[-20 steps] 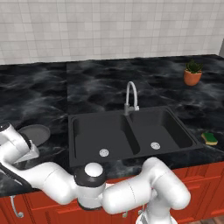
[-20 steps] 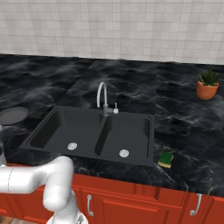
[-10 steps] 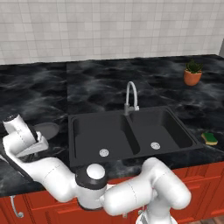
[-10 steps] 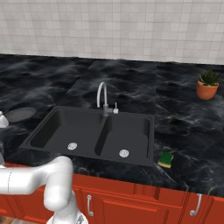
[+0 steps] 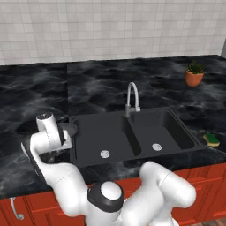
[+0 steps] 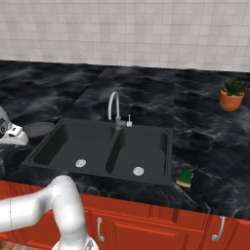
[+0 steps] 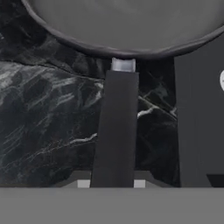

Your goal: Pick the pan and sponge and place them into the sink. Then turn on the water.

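Left base view: pan (image 5: 69, 129) at left edge of sink (image 5: 132, 134), partly behind arm; sponge (image 5: 212, 140) on counter (image 5: 101, 84) right of sink; faucet (image 5: 132, 98) behind divider; potted plant (image 5: 194, 73) far right.
Right base view: pan (image 6: 39, 129) left of sink (image 6: 105, 149); sponge (image 6: 185, 177) near front right corner.
Hand view: gripper (image 7: 109, 183) clamped on pan handle (image 7: 116, 127); pan bowl (image 7: 127, 26) ahead, above counter. No readable writing.

Even, soft rendered light; faint sheen on the dark counter (image 5: 39, 88); hand view slightly blurred; no harsh shadows
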Tool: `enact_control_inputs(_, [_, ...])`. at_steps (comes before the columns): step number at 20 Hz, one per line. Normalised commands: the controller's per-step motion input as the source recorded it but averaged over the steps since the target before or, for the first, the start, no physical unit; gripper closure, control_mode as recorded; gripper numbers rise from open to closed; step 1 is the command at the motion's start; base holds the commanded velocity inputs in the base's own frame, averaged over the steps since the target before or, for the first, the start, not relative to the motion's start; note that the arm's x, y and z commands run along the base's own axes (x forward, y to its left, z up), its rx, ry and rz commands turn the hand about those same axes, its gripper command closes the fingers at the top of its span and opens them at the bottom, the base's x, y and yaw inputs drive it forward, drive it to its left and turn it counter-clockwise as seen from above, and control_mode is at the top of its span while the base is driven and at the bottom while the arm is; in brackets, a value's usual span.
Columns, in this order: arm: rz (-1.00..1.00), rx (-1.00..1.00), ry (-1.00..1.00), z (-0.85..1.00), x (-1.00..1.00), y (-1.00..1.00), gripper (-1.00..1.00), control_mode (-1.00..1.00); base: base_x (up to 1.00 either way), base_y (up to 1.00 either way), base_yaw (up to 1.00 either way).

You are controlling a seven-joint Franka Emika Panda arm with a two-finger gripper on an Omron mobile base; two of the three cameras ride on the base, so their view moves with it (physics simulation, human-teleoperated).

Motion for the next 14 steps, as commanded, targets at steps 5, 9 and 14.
enact_control_inputs(5, [0.00,0.18,-0.09,0.01,0.00,-1.00,1.00,-1.00,0.00,0.00,0.00])
enact_control_inputs(9, [0.00,0.18,-0.06,0.00,0.00,-0.98,1.00,-1.00,0.00,0.00,0.00])
enact_control_inputs(14, [0.00,0.19,-0.05,0.04,0.00,-0.94,1.00,-1.00,0.00,0.00,0.00])
